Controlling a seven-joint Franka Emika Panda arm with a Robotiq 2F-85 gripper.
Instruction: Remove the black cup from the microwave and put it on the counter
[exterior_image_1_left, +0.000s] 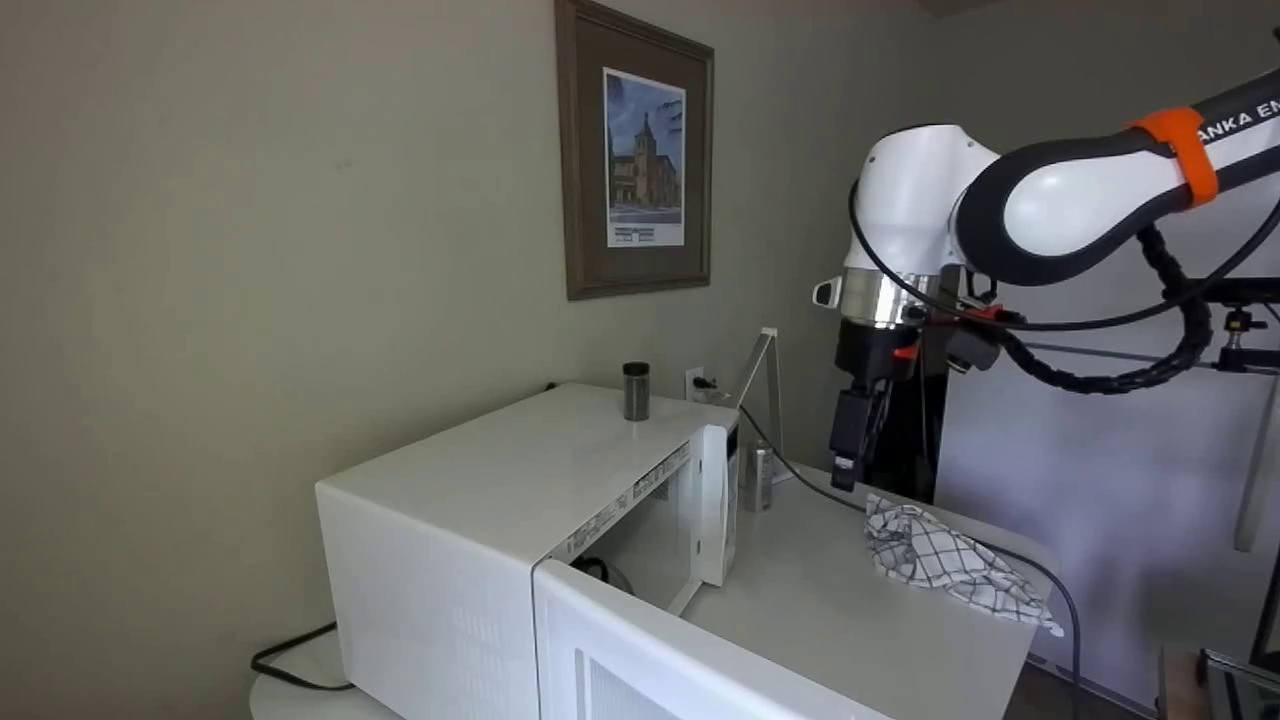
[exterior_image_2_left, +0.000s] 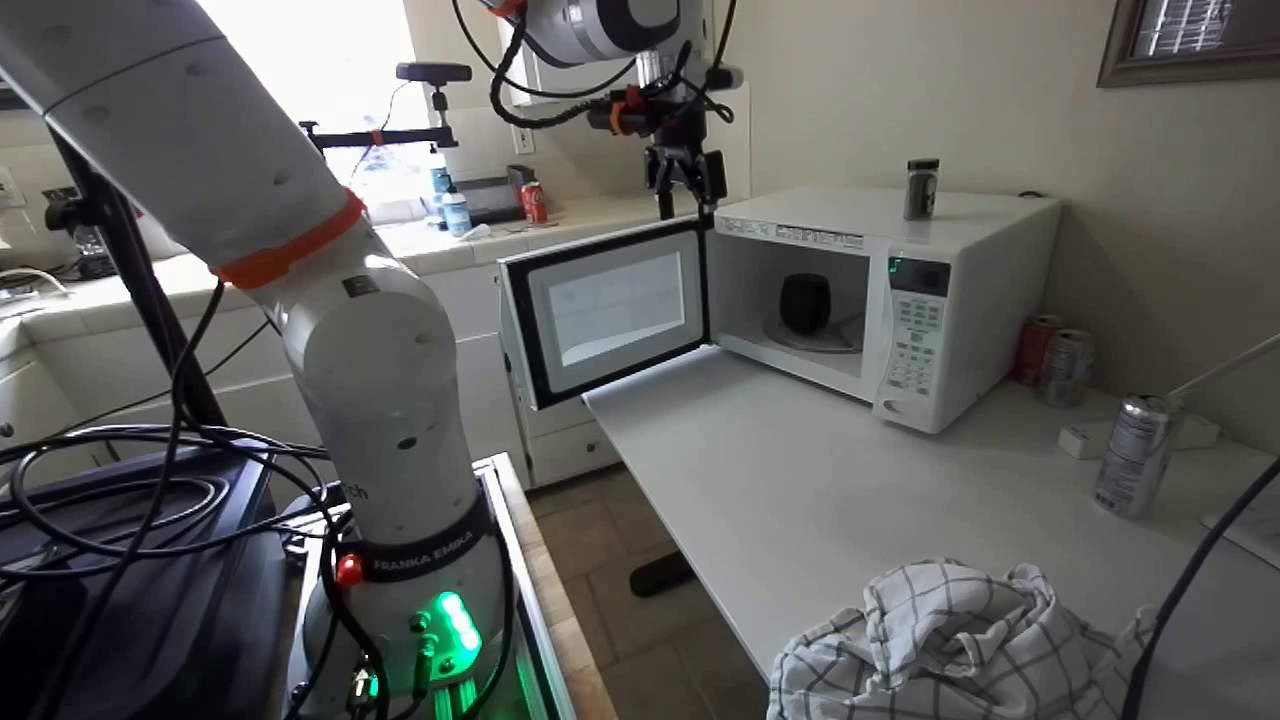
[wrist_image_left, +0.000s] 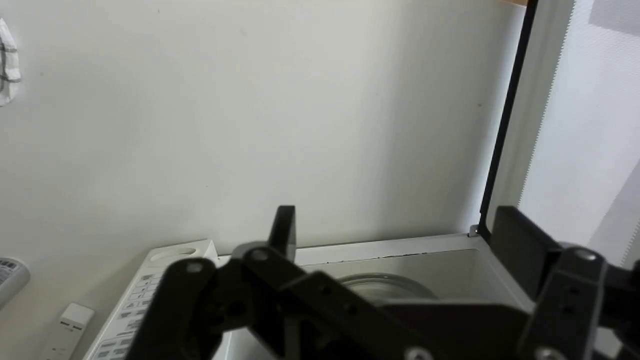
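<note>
The gripper (wrist_image_left: 396, 220) is released, its two fingers (wrist_image_left: 522, 245) spread well apart; in both exterior views it hangs pointing down. Read around it, with twelve at the top of each view, the wrist view puts an open white door (wrist_image_left: 575, 125) at two o'clock, a round glass plate (wrist_image_left: 385, 285) at six and the white counter (wrist_image_left: 325, 125) toward twelve.

The door belongs to the microwave (exterior_image_2_left: 882, 310), which sits toward four o'clock in an exterior view. Inside it, upright on the plate, stands the black cup (exterior_image_2_left: 805, 303), between four and five. A dark-capped jar (exterior_image_2_left: 920, 190) stands on top of the microwave at three.

In an exterior view the counter, flat and plain, runs toward five, and farther along that hour a checked cloth (exterior_image_2_left: 940, 640) lies crumpled on it. A silver can (exterior_image_2_left: 1135, 460) stands on the counter at four; just short of that, a red can (exterior_image_2_left: 1032, 350) stands beside another silver can (exterior_image_2_left: 1068, 370) near the microwave.

A pale wall (exterior_image_1_left: 350, 250) rises behind the microwave, and a framed picture (exterior_image_1_left: 640, 150) hangs on it at eleven o'clock in an exterior view. In an exterior view, bottles (exterior_image_2_left: 456, 212) and a red-and-white can (exterior_image_2_left: 533, 203) stand on a tiled worktop (exterior_image_2_left: 585, 215) at nine, a bright window (exterior_image_2_left: 310, 90) shows between nine and ten, white cabinets (exterior_image_2_left: 485, 400) between seven and eight, and a brown tiled floor (exterior_image_2_left: 620, 580) near six.
</note>
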